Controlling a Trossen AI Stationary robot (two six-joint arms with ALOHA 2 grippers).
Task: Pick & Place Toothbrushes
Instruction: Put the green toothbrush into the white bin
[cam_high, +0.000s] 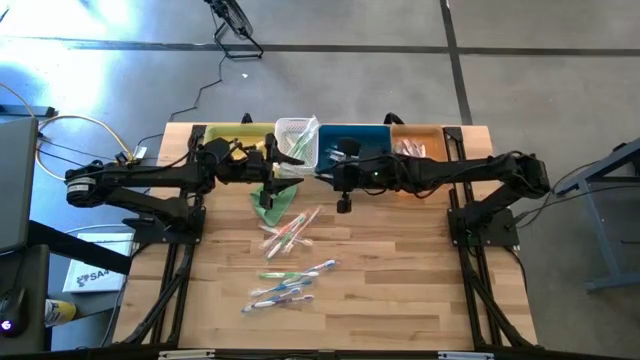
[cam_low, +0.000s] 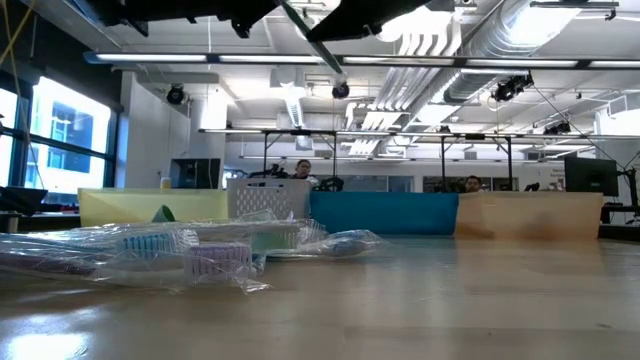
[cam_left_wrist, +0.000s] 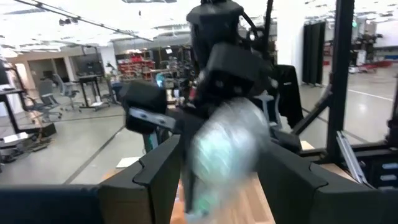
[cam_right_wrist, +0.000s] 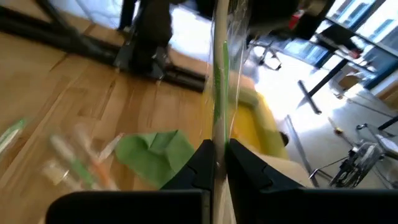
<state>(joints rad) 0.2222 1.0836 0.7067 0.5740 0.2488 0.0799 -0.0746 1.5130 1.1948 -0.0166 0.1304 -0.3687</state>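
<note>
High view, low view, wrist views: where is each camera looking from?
High view: above, looking straight down at the table; both arms show.
Low view: at tabletop height, looking across toothbrushes toward the bins; arms overhead.
Left wrist: on the left gripper, facing the right arm.
Right wrist: on the right gripper, shut on a green toothbrush.
Shared: high and right wrist both show the green cloth.
</note>
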